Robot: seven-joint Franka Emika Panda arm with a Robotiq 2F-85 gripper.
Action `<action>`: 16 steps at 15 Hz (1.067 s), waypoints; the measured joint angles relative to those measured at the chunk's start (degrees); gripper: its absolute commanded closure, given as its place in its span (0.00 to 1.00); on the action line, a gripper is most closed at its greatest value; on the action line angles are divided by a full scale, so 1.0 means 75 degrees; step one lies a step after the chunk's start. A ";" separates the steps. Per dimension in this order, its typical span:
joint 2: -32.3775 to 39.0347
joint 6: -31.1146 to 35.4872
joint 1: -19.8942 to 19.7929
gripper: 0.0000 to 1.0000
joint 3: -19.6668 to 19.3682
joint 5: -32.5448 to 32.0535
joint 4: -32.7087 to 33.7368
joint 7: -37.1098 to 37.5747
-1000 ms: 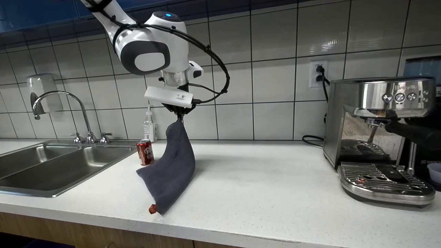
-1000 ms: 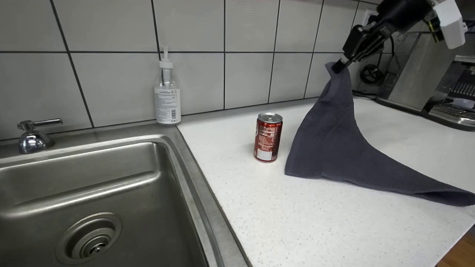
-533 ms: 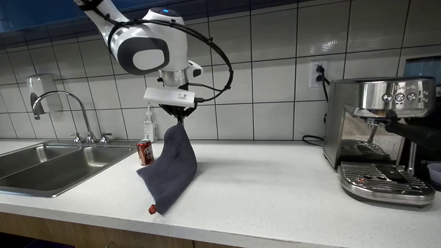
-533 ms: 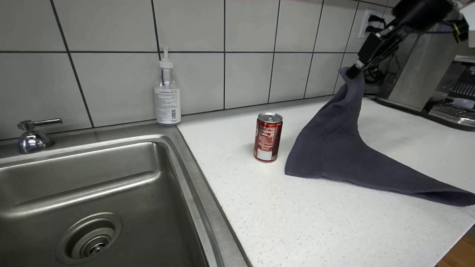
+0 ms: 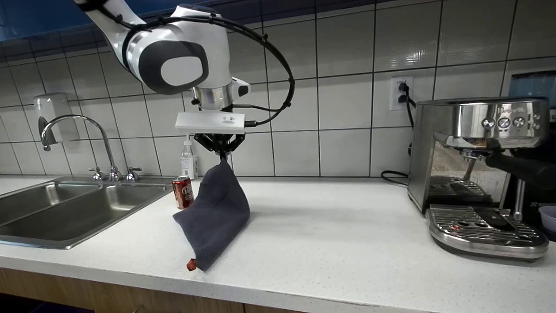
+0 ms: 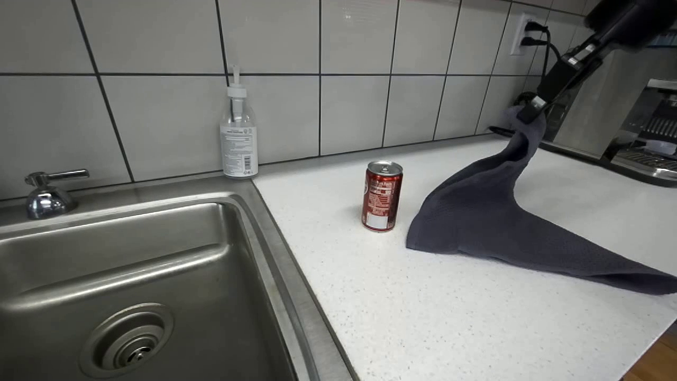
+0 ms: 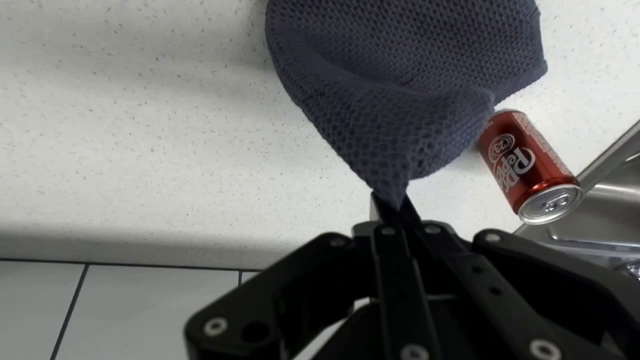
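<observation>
My gripper point(image 7: 393, 204) is shut on a corner of a dark grey-blue waffle-weave cloth point(image 7: 400, 100), with its fingers pointing down above the counter. The cloth point(image 5: 217, 217) hangs from the fingertips and its lower part lies on the counter; this shows in both exterior views point(image 6: 481, 217). A red soda can point(image 6: 382, 196) stands upright beside the cloth, on the side towards the sink. It also shows in the wrist view point(image 7: 525, 165). A small red object point(image 5: 191, 264) sticks out from the cloth's front corner; the rest of it is hidden.
A metal sink point(image 6: 158, 254) with a faucet point(image 5: 82, 119) adjoins the white counter point(image 5: 330, 243). A clear pump bottle point(image 6: 239, 137) stands by the tiled wall. A steel coffee machine point(image 5: 482, 174) stands at the counter's far end, with a power cord point(image 5: 408, 111) at the wall outlet.
My gripper has come down a little and moved away from the wall, still holding the cloth. The cloth's raised part sags and folds more. The can has not moved.
</observation>
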 measured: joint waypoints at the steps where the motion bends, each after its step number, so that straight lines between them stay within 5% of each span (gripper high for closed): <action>1: -0.0077 -0.0025 0.0000 0.99 0.0000 -0.0116 -0.0111 0.0006; 16: -0.0863 -0.0239 -0.0162 0.99 0.0221 -0.1822 -0.1519 0.0521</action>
